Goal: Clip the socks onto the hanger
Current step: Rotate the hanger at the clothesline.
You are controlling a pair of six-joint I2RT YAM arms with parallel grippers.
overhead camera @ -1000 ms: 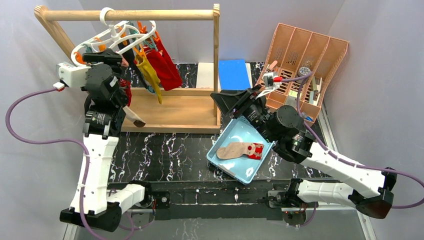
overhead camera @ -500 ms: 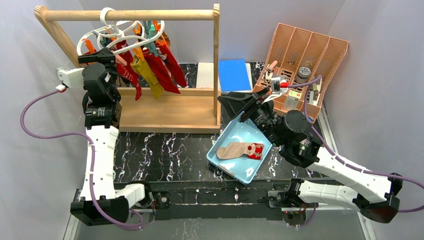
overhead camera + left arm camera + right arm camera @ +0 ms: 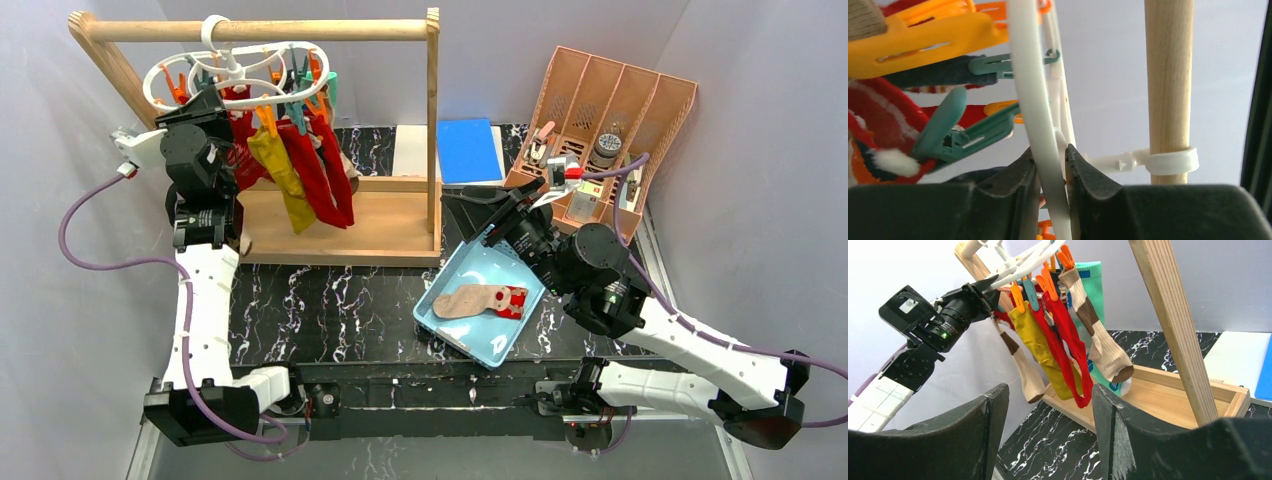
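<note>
The white ring hanger [image 3: 240, 62] hangs by its hook from the wooden rail. My left gripper [image 3: 205, 100] is raised to its left side. Seen from the left wrist, the jaws [image 3: 1050, 160] are shut on the hanger's white ring [image 3: 1028, 75], with orange and teal clips beside them. Red, mustard, tan-brown and teal socks [image 3: 300, 165] dangle from the clips, also in the right wrist view [image 3: 1063, 340]. One tan sock with a red patterned end [image 3: 480, 300] lies in the light blue tray [image 3: 470, 262]. My right gripper [image 3: 465, 205] hovers open and empty above the tray's far corner, facing the rack [image 3: 1048, 405].
The light wooden rail frame [image 3: 432, 120] stands on its wooden base [image 3: 340, 225] at back left. A pink slotted organizer [image 3: 610, 110] with small items sits at back right. A blue pad [image 3: 467, 148] and a white pad [image 3: 412, 150] lie between them.
My left gripper moved to the hanger and closed on its ring. The hanger and socks levelled out. The right arm shifted slightly, still open.
</note>
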